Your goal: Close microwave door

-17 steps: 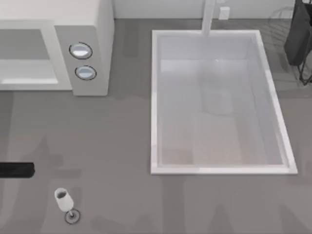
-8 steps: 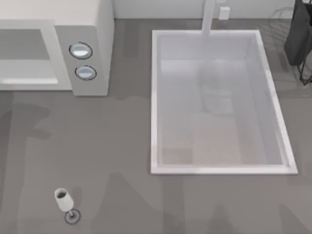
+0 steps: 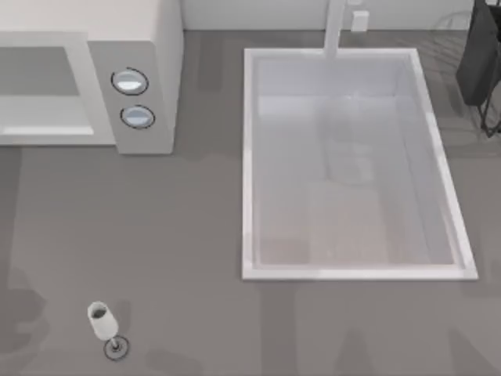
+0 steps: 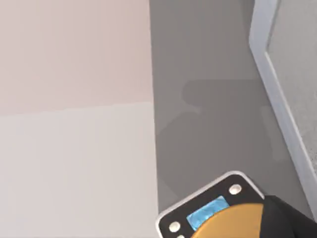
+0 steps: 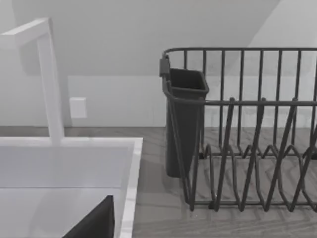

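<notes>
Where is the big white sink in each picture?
Top view: sink, right of the microwave.
Left wrist view: its white rim, across grey counter from the microwave.
Right wrist view: its rim beside the black dish rack.
Shared landmark: the white faucet, in top and right wrist views.

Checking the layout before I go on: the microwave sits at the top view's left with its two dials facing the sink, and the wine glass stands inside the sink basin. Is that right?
Not quite. The wine glass stands on the counter near the front left corner, well apart from the sink, as the top view shows. The rest holds: the microwave is at the left, its two dials beside the sink.
</notes>
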You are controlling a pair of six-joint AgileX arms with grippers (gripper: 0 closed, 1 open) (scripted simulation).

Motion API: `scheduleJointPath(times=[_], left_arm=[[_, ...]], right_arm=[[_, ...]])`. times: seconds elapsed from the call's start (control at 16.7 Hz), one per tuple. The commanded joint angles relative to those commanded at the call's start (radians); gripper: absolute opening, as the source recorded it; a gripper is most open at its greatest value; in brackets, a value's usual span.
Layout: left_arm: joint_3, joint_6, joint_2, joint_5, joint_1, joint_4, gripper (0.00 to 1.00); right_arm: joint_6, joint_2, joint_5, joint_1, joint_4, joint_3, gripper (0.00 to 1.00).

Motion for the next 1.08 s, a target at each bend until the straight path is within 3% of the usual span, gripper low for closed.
scheduleJointPath(times=[0.24,0.66,1.08], left_arm=[[0.092,0.067,0.130,0.091,0.140,-0.103,0.00],[0.104,0.080,0.141,0.107,0.155,-0.120,0.00],[-0.066,0.083,0.226,0.111,0.159,0.142,0.00]], right_arm=[[0.000,0.000,0.000,0.000,0.000,0.000,1.00],[0.000,0.000,0.000,0.000,0.000,0.000,1.00],[0.000,0.000,0.000,0.000,0.000,0.000,1.00]])
